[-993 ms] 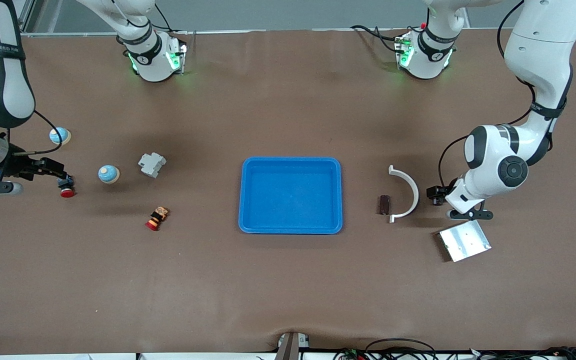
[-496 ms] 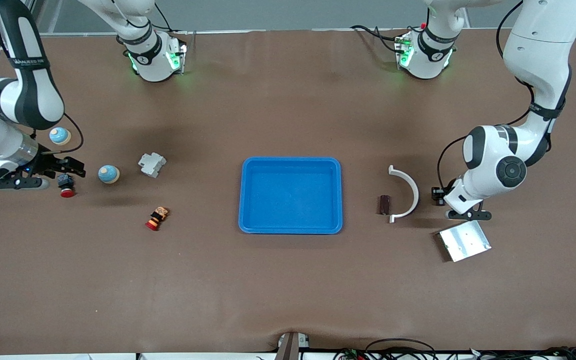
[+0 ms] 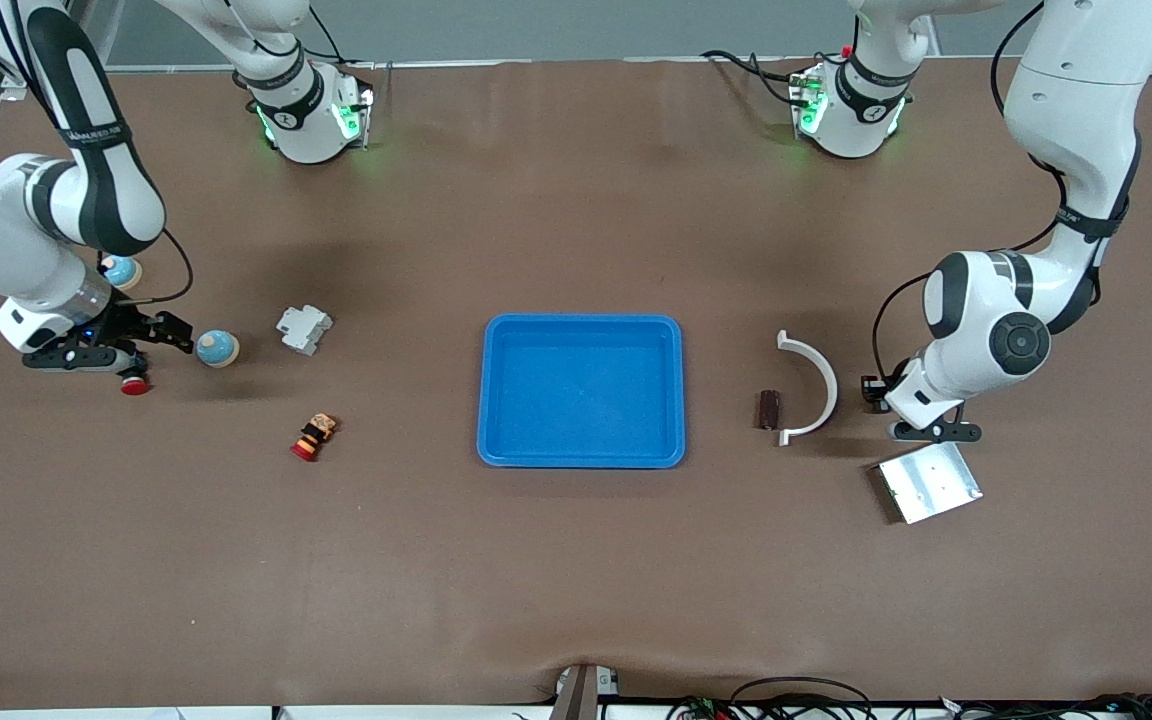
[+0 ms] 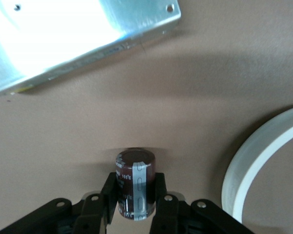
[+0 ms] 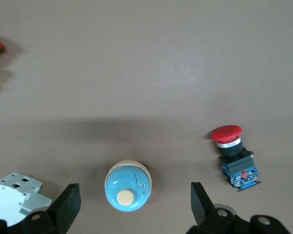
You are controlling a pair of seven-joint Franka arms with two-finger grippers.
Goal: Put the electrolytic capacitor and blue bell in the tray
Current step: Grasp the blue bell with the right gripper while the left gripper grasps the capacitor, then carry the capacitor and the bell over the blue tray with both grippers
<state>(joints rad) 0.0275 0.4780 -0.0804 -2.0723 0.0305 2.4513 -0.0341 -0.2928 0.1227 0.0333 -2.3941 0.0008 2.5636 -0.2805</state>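
Left gripper [image 4: 135, 195] has its fingers clamped on the electrolytic capacitor [image 4: 135, 183], just above the table near the metal plate [image 3: 928, 482]; lift and carry to the tray [image 3: 581, 455] comes next. Right gripper [image 5: 134, 204], fingers apart, hangs over the blue bell [image 5: 128, 186], not yet grasped.

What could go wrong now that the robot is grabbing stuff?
The round capacitor could slip from the left end effector, which is shut on it. Carrying it to the tray might bump the arc, which lies close by. The right end effector hangs open over the domed bell; its grip may slide off.
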